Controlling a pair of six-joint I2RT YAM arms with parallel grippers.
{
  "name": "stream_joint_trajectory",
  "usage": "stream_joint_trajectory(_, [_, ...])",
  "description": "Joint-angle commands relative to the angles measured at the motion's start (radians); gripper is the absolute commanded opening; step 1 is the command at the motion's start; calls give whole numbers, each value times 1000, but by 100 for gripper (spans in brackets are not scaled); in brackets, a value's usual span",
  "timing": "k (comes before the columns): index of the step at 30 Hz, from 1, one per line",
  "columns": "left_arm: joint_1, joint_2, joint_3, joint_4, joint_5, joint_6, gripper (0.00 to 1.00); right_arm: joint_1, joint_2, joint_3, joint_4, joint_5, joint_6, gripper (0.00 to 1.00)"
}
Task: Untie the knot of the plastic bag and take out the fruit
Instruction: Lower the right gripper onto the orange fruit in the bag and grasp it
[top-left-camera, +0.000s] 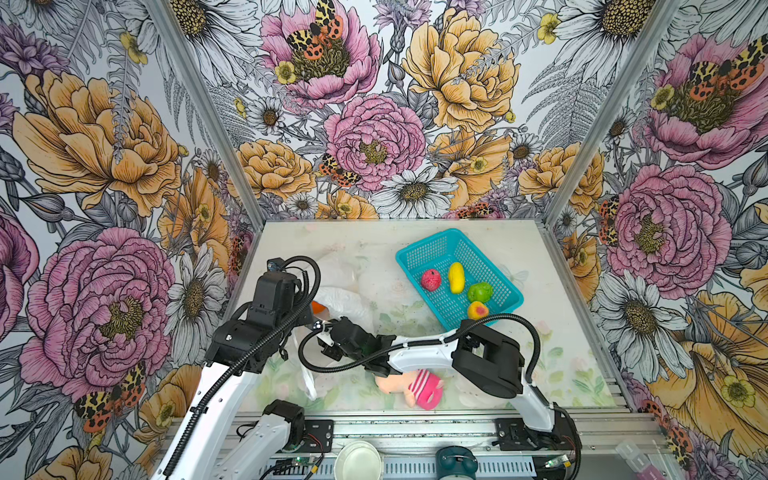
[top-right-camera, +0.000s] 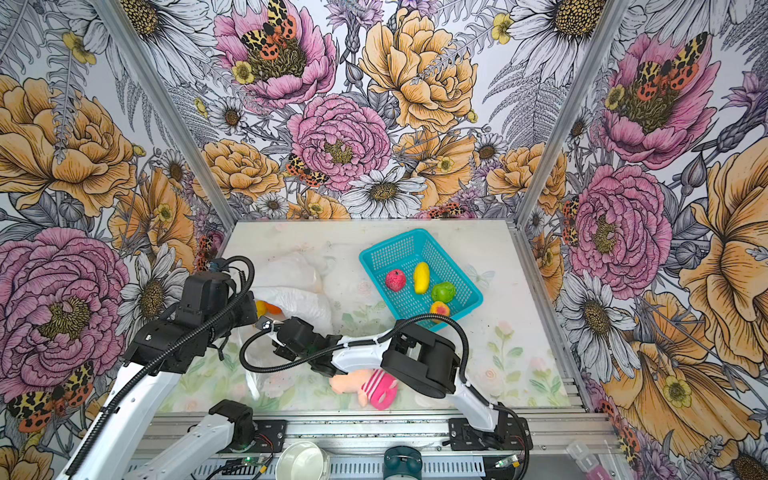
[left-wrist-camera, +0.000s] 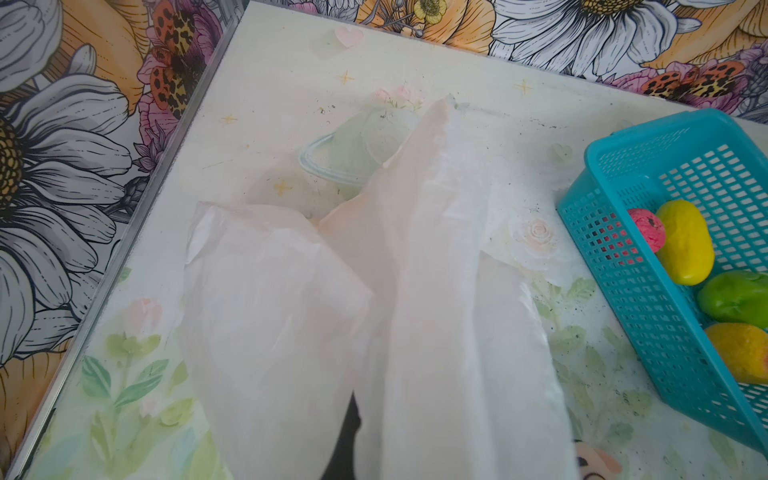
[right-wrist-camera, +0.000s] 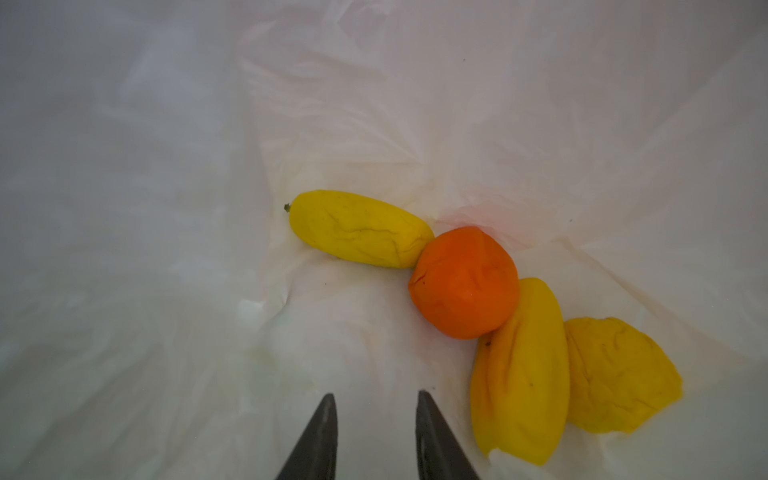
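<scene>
- Left arm (top-left-camera: 232, 390): risen from the lower left in both top views, elbow bent, wrist tipped down over the bag's near edge.
- Left gripper (left-wrist-camera: 350, 434): seen only as a dark sliver at the bottom centre of the left wrist view. It is closed, and the film fanning away from it suggests that a fold of the plastic bag (top-left-camera: 345, 301) is pinched and lifted.
- Plastic bag: lying left of centre on the surface (top-left-camera: 561, 291). No knot is to be seen, and the mouth is judged already opened.
- Right gripper (right-wrist-camera: 376, 419): inside the bag, at the bottom centre of the right wrist view, jaws parted narrowly with nothing between them.
- Fruit in the bag: a long yellow fruit (right-wrist-camera: 359, 228) at mid-frame touches the orange fruit (right-wrist-camera: 463, 282), which touches a long yellow-orange fruit (right-wrist-camera: 521, 374). A round yellow fruit (right-wrist-camera: 619, 374) lies against that one at lower right.
- Step in hand, as judged: the next fruit is to be taken. The jaws would best be widened, set across the narrow width of the long yellow-orange fruit, which lies nearest the tips, and closed clear of the film. The mouth should be held up meanwhile.
- Right arm (top-left-camera: 419, 355): stretched low from the lower right across the middle, passing over the plush doll (top-left-camera: 419, 388).
- Basket (top-left-camera: 424, 243): right of centre, holding four fruits (top-left-camera: 480, 292) judged already taken out.
</scene>
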Motion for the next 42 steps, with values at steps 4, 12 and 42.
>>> stream_joint_trajectory(4, [-16, -12, -8, 22, 1, -6, 0, -14, 124, 167, -28, 175, 108, 53])
stream_joint_trajectory(12, [-44, -12, -6, 23, 8, -4, 0, -51, 292, 402, -137, 244, 197, 82])
stream_joint_trajectory(42, [-64, -28, -11, 23, -7, -8, 0, -59, 110, 209, -79, 217, 221, 44])
